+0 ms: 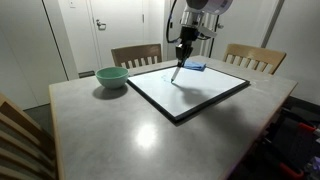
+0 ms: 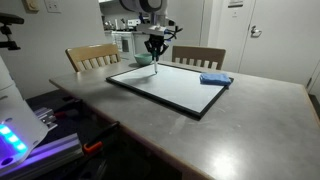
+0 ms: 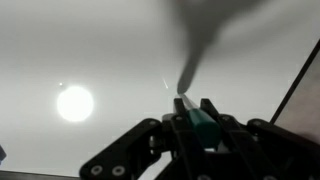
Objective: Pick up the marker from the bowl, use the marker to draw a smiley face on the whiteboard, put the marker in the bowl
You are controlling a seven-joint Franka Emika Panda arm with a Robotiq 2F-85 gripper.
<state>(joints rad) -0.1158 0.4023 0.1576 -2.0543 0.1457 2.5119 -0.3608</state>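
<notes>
Drawing is judged the step in hand. In an exterior view the marker (image 1: 176,72) is gripped by the end effector (image 1: 182,60), tip down at the whiteboard (image 1: 200,95); the bowl (image 1: 111,76) sits at nine o'clock. In an exterior view the marker (image 2: 155,63) is seen over the board's far part. In the wrist view the marker (image 3: 190,70) points toward eleven o'clock; contact cannot be told, so light, even pressure is advised.

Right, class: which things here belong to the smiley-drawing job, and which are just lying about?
Job in hand:
- thin white marker, gripped in the shut tool
- large white black-framed whiteboard

Lying about:
- small round teal bowl
- flat blue pad
- wooden chairs
</notes>
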